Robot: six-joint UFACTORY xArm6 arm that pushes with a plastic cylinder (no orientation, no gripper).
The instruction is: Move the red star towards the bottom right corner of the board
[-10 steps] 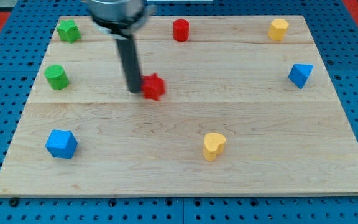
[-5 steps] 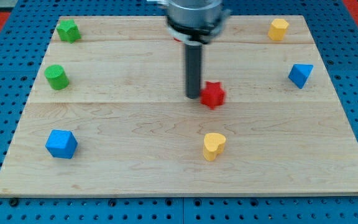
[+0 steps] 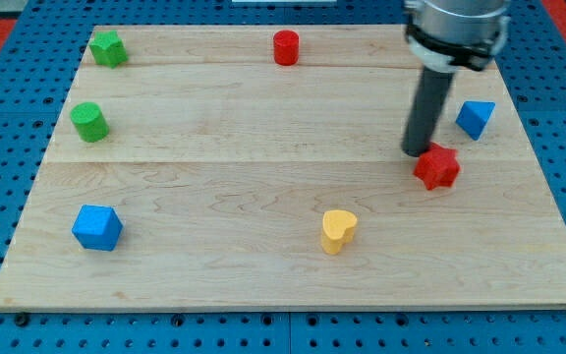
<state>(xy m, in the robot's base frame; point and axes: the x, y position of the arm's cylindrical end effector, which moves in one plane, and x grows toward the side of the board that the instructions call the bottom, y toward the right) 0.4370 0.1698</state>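
The red star (image 3: 437,167) lies on the wooden board (image 3: 263,275), right of centre and a little above the board's middle height. My tip (image 3: 418,150) stands at the star's upper left edge, touching or nearly touching it. The dark rod rises from there to the arm's body at the view's top right, which hides the yellow block seen there earlier.
A blue block (image 3: 475,119) sits just up and right of the star. A yellow heart (image 3: 338,230) lies below and left of it. A red cylinder (image 3: 285,47), two green blocks (image 3: 108,47) (image 3: 89,121) and a blue block (image 3: 97,227) lie further left.
The tip has moved steadily to the right and slightly down, pushing the red star from the board's centre-left to its right part. The other blocks have stayed in place.
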